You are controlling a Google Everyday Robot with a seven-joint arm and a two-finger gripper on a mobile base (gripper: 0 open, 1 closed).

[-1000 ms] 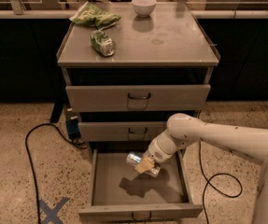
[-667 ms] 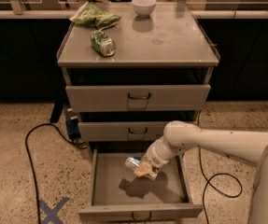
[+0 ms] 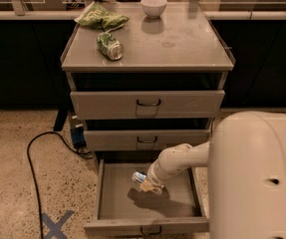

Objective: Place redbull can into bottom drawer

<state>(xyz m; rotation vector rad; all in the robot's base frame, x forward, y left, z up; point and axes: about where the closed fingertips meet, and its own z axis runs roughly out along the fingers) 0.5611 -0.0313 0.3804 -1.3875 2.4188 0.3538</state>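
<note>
The bottom drawer (image 3: 117,203) is pulled open at the foot of the grey cabinet, its flat grey floor showing. My gripper (image 3: 147,184) reaches down into it from the right, over the middle of the floor. It is shut on the redbull can (image 3: 139,178), a slim silver and blue can whose end sticks out to the left. The can hangs just above the drawer floor and casts a shadow under it. My white arm (image 3: 254,178) fills the lower right and hides the drawer's right edge.
The two shallower drawers (image 3: 147,103) above are shut. On the cabinet top (image 3: 182,39) lie a green can (image 3: 109,46), a green chip bag (image 3: 100,18) and a white bowl (image 3: 153,6). A black cable (image 3: 33,158) runs over the floor at left, beside a blue tape cross (image 3: 55,224).
My gripper has moved a little left and lower into the bottom drawer with the can in it. The arm now looms much larger at the right.
</note>
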